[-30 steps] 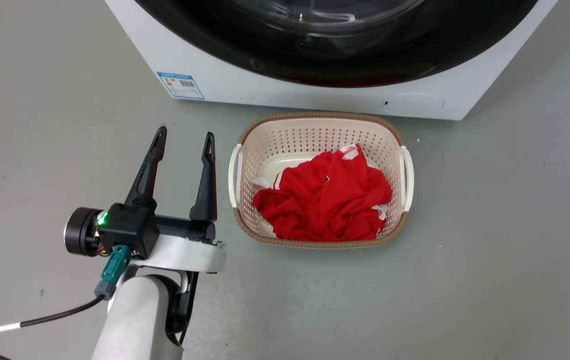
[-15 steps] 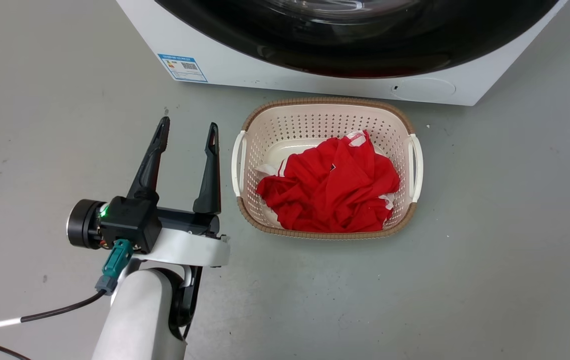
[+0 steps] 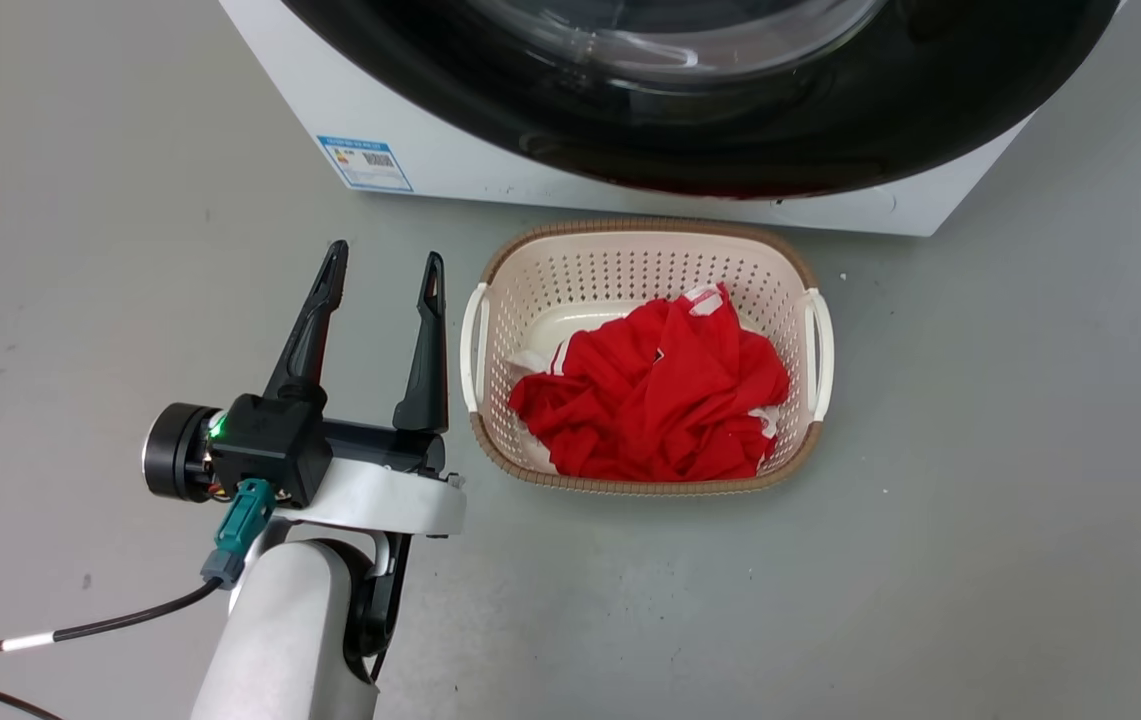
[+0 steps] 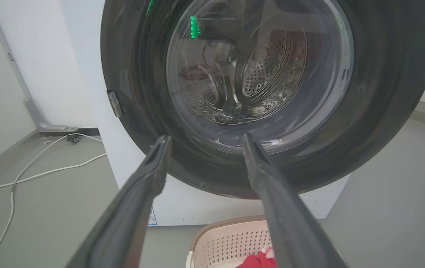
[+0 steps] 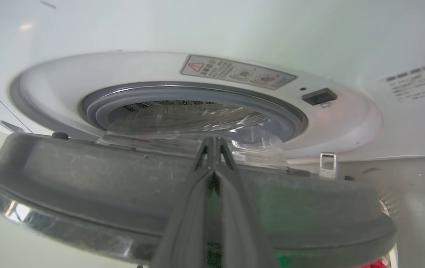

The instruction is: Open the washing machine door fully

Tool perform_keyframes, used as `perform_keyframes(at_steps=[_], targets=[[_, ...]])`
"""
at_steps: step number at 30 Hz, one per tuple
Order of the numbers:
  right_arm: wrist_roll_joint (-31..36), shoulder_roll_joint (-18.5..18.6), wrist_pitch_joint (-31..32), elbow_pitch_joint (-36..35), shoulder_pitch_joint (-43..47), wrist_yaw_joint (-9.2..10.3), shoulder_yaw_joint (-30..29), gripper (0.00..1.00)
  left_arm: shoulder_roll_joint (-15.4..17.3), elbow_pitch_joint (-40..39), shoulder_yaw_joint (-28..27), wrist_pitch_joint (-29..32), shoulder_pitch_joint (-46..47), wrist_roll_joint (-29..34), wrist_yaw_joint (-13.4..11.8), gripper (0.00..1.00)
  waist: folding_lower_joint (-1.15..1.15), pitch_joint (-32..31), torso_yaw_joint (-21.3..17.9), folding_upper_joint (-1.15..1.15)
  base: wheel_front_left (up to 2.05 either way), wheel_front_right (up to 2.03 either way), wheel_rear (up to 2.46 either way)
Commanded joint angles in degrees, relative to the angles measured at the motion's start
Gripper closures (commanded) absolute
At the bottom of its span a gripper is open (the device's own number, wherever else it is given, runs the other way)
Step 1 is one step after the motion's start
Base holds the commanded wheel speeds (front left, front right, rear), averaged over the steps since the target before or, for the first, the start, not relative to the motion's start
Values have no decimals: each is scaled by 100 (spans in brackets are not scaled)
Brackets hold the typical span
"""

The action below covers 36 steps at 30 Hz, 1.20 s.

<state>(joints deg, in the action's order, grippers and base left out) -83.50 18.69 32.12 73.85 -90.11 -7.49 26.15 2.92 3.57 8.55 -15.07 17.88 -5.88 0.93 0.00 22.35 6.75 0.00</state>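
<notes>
Fingers (image 3: 312, 320) of your left gripper (image 3: 385, 258) spread, empty, low beside the basket (image 3: 620, 275). Ahead and to their right, the washing machine door (image 3: 830, 140) hangs ajar. Fingers of your right gripper (image 5: 212, 140) pressed together across the door's grey inner side: the nearer arm, I'd judge, for pushing it wider.

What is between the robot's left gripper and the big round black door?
Nothing visible. In the left wrist view the left gripper looks straight at the washing machine door with open space between. The laundry basket sits lower, on the floor.
</notes>
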Motion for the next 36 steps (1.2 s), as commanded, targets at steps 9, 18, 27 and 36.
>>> perform_keyframes(at_steps=[9, 18, 27, 36], targets=[[-269, -328, 789, -28, 694, -1, -114, 100, -5, 179, -54, -15, -315, 78, 6, 0, 0, -667, -131, 0, 0, 0, 0], [-453, -471, 1336, -431, 1408, 0, -159, 100, -6, 279, -96, -15, -599, 165, 56, 0, 0, -1134, -201, 0, 0, 0, 0], [-651, -656, 1708, -1048, 2364, 0, -174, 100, -6, 349, -149, -15, -848, 223, 98, 0, 0, -1558, -214, 0, 0, 0, 0], [-868, -969, 2024, -1903, 3254, 0, -149, 100, -6, 397, -193, -15, -1065, 288, 137, 0, 0, -1863, -191, 0, 0, 0, 0]])
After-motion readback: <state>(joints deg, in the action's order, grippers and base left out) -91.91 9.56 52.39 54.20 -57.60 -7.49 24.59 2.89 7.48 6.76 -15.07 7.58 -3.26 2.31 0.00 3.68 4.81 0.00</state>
